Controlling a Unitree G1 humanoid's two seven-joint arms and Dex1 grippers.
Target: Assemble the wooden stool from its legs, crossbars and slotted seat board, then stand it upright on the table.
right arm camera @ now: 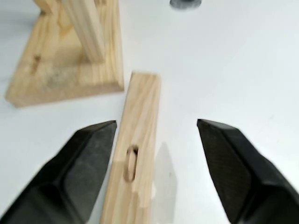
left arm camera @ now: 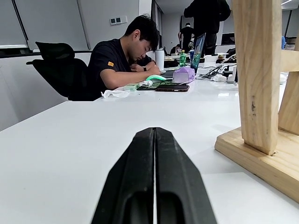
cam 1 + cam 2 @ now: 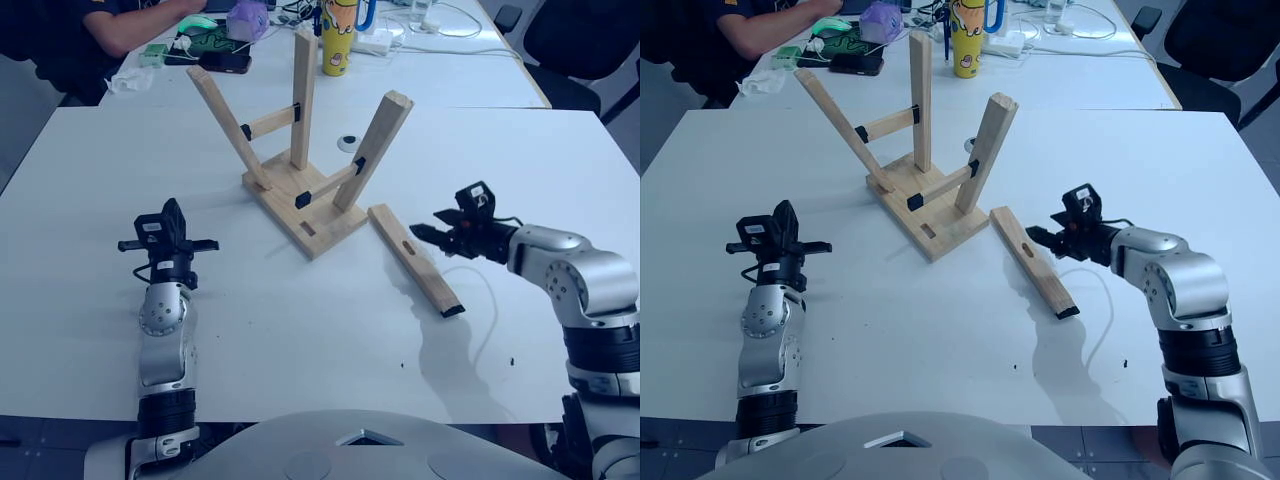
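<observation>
The partly built stool stands upside down mid-table: its slotted seat board [image 3: 322, 232] lies flat, with three legs [image 3: 303, 95] rising from it and black-tipped crossbars [image 3: 272, 122] between them. A loose leg [image 3: 413, 258] with a slot lies on the table just right of the board. My right gripper [image 3: 428, 222] is open low beside it; in the right wrist view its fingers [image 1: 88, 144] straddle the loose leg [image 1: 135, 154] without touching, near the end closest to the seat board [image 1: 60, 79]. My left gripper [image 2: 154, 135] is shut and empty, above the table left of the stool [image 2: 257, 70].
A small round disc [image 3: 347, 143] lies behind the stool. On the far table stand a yellow cup [image 3: 338, 40], a phone [image 3: 225, 62], a purple item [image 3: 247, 20] and cables; a person sits there. The table's front and left areas are bare.
</observation>
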